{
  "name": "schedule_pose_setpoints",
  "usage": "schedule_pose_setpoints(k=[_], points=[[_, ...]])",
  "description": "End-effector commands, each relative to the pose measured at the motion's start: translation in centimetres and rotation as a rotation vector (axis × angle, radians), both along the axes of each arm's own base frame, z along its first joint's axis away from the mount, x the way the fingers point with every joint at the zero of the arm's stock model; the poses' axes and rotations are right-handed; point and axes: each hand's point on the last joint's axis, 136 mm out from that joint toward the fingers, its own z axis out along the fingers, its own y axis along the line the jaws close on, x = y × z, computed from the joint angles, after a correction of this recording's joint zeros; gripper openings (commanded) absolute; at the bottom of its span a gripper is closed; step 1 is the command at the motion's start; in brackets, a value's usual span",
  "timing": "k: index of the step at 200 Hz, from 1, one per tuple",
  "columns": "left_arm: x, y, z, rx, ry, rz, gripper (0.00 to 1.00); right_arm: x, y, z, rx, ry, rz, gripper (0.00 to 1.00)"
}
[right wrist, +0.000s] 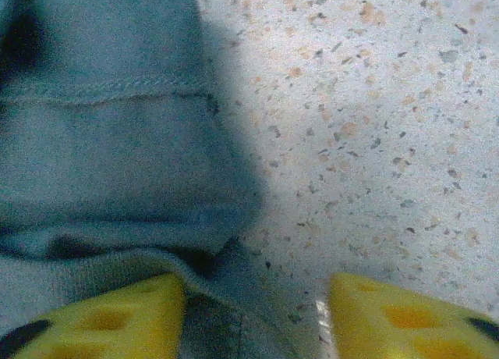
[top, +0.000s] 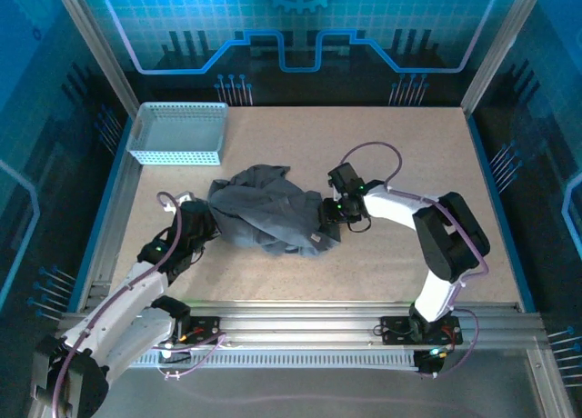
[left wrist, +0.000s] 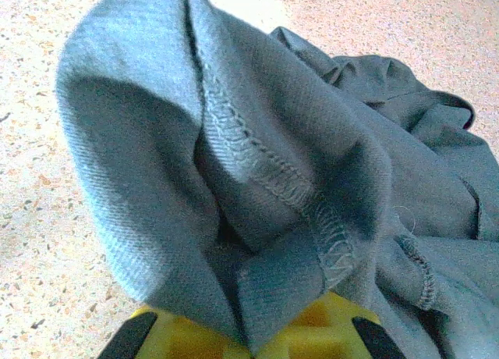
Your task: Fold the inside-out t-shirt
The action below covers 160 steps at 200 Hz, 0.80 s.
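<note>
One basket (top: 173,153) stands beyond the crumpled t-shirt (top: 264,209); left hand (left wrist: 253,335) pinches cloth, right hand (right wrist: 257,316) spread.

The top camera sits high behind the arm bases and looks down and forward across the whole worktop (top: 409,164), from its near edge to the basket (top: 177,133) at the far left corner. The 2 wrist cameras sit very close. The left one looks over the left tool (left wrist: 249,332) into the shirt (left wrist: 257,164). The right one looks over the right tool (right wrist: 253,320), low along the worktop, at the shirt's edge. All 3 views share the shirt at the worktop's middle.
</note>
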Motion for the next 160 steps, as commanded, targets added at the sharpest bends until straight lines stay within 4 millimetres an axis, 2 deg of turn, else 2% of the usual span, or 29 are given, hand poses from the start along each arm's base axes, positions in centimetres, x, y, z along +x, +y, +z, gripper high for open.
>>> schedule_pose_setpoints(k=[1, 27, 35, 47, 56, 62, 73, 90, 105, 118, 128, 136, 148, 160], points=[[0.1, 0.3, 0.1, -0.013, -0.006, 0.021, 0.00, 0.8, 0.7, 0.3, -0.003, -0.028, 0.025, 0.36], [0.4, 0.2, 0.8, -0.018, -0.019, 0.016, 0.00, 1.1, -0.2, 2.0, -0.064, -0.072, 0.016, 0.07], [0.7, 0.2, 1.4, -0.019, -0.031, 0.012, 0.00, 1.3, -1.1, 3.5, -0.103, -0.105, 0.005, 0.00], [1.4, 0.0, 3.1, -0.031, -0.062, 0.000, 0.00, 1.6, -3.1, 6.7, -0.166, -0.168, -0.028, 0.00], [2.1, -0.3, 5.2, -0.042, -0.104, -0.020, 0.00, 1.8, -4.9, 9.9, -0.196, -0.221, -0.062, 0.00], [2.7, -0.6, 6.8, -0.049, -0.137, -0.034, 0.00, 1.9, -6.2, 12.9, -0.202, -0.274, -0.093, 0.00], [3.8, -1.5, 11.0, -0.070, -0.230, -0.080, 0.00, 1.8, -8.7, 18.5, -0.207, -0.372, -0.147, 0.00], [4.9, -3.5, 18.4, -0.123, -0.394, -0.186, 0.00, 0.2, -12.2, 28.4, -0.196, -0.576, -0.226, 0.00], [4.7, -5.2, 24.4, -0.178, -0.539, -0.287, 0.00, -1.8, -13.3, 35.4, -0.148, -0.722, -0.236, 0.00], [4.4, -5.8, 27.6, -0.199, -0.632, -0.328, 0.00, -3.2, -13.3, 38.9, -0.108, -0.776, -0.224, 0.00], [4.6, -5.7, 27.9, -0.185, -0.644, -0.322, 0.00, -3.9, -12.8, 40.0, -0.100, -0.790, -0.212, 0.00], [5.2, -5.2, 26.9, -0.160, -0.609, -0.294, 0.00, -4.1, -12.2, 40.0, -0.109, -0.790, -0.196, 0.00], [6.2, -4.4, 23.7, -0.113, -0.504, -0.238, 0.00, -4.0, -10.6, 38.6, -0.136, -0.769, -0.161, 0.00], [7.1, -3.4, 19.6, -0.066, -0.373, -0.182, 0.00, -3.7, -8.6, 36.1, -0.155, -0.729, -0.121, 0.00]])
